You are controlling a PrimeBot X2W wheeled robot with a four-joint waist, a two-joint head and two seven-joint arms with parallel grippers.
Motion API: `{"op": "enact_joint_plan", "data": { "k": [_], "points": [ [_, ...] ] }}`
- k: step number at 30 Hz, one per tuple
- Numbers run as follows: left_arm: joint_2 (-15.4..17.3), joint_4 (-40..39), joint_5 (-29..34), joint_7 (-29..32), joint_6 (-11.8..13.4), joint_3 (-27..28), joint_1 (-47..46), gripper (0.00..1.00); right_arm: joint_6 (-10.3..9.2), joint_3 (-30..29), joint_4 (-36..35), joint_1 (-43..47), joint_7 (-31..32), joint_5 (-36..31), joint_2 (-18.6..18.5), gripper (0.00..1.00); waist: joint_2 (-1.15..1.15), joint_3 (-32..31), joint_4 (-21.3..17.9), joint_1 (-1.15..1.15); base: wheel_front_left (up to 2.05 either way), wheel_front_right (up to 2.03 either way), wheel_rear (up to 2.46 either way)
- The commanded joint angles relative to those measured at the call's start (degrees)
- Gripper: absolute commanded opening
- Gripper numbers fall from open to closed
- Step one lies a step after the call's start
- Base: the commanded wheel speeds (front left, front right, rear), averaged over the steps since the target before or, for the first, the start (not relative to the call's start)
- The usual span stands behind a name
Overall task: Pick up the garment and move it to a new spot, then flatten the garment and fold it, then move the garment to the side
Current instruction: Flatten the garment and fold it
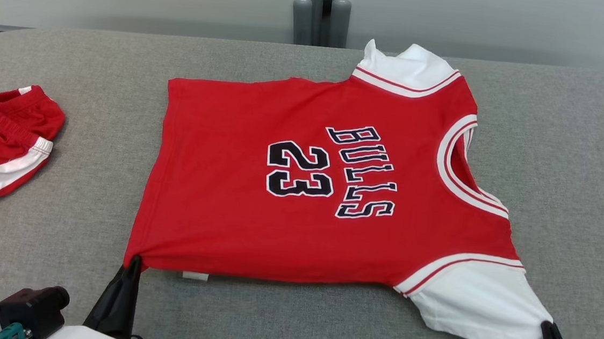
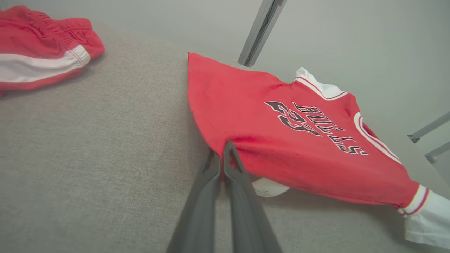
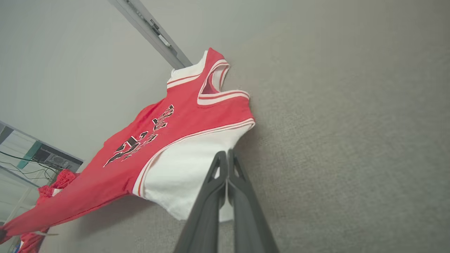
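Shows the shirt (image 1: pixel 300 191), red with white sleeves, spread print-up across the middle of the table (image 1: pixel 577 159), hem toward the robot's left, collar toward its right, far sleeve reaching the far edge. Shows the near side lifted a little off the table, shadow beneath it in both wrist views, and drawn almost straight from corner to corner. Has the left tool (image 1: pixel 134 263) pressed together on the near hem corner and the right tool (image 1: pixel 547 326) pressed together on the tip of the near white sleeve. Leaves red shorts (image 1: pixel 2 140) well apart, at the left end of the table.

Appears to be the flattening step, ahead of the fold. Keep both pinches tight and the near side taut; draw both tools toward the robot at one pace, to drag the body smooth and bring the far sleeve in from the edge; hold both low and level, to settle the cloth without a ridge. Avoid pulling the sleeve harder than the hem, a likely cause of a skewed print and a bunched armhole. Lower the near side onto the table before letting go, minding the small white label (image 1: pixel 195 276) under the hem.
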Motion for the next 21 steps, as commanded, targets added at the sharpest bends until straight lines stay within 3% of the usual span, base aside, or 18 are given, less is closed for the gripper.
{"op": "enact_joint_plan", "data": {
  "k": [1, 10, 21],
  "points": [
    [0.9, -1.0, -0.4, 1.1, 0.9, 0.6, 1.4, 0.00, 0.13, -0.4, -1.4, 2.2, 1.5, -0.1, 0.2, 0.00, 0.00, 0.2, -0.1, 0.00, 0.00, 0.00, 0.00],
    [1.9, -2.6, -1.4, 5.7, 3.2, 0.9, 5.8, 0.00, 0.12, -0.2, -1.2, 6.3, 3.3, 1.8, 0.2, 0.00, 0.00, -0.4, -0.4, 0.00, 0.00, 0.00, 0.00],
    [2.8, -3.4, -1.6, 8.5, 2.1, -0.6, 0.9, 0.00, 0.13, -0.1, -3.3, 0.3, 4.8, 2.6, 0.2, 0.00, 0.00, -0.2, -0.1, 0.00, 0.00, 0.00, 0.00]
  ]
}}
